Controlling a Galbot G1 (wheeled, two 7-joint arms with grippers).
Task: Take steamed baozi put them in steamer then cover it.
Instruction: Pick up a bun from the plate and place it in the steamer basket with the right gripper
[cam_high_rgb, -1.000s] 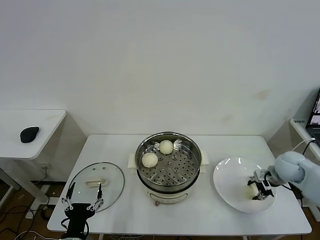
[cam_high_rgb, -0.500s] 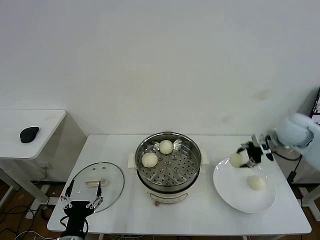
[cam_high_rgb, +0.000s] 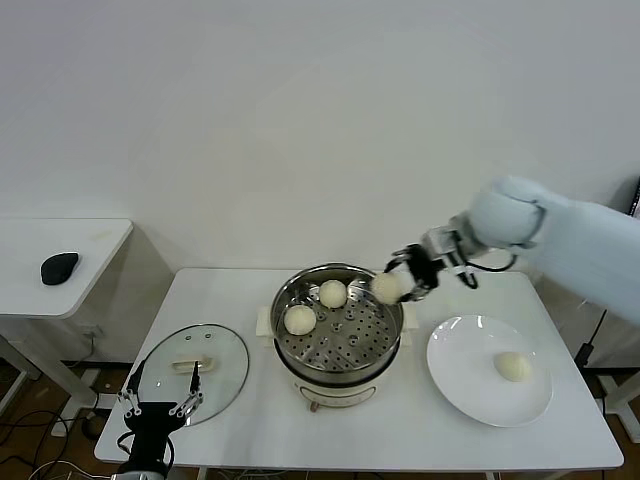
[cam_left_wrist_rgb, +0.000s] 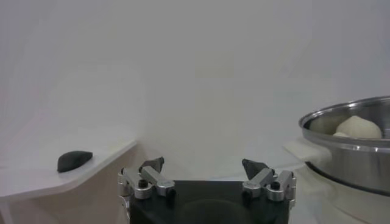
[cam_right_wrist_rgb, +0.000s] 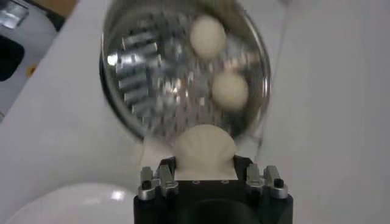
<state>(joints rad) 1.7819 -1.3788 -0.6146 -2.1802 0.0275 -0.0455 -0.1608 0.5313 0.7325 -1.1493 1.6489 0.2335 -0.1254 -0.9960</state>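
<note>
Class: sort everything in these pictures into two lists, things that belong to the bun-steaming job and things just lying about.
Job: held bun; two buns in steamer; bun on plate; steamer; lid; plate; right gripper; left gripper.

Lying about: black mouse; side table.

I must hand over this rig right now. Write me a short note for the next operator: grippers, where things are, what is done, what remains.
Right gripper: shut on a baozi, above the right rim of the steamer.
Left gripper: open, idle at the table's near-left edge beside the cover.
Done: two baozi in steamer.
Left: release the held one inside, fetch the last baozi from the plate, then put the cover on.
</note>
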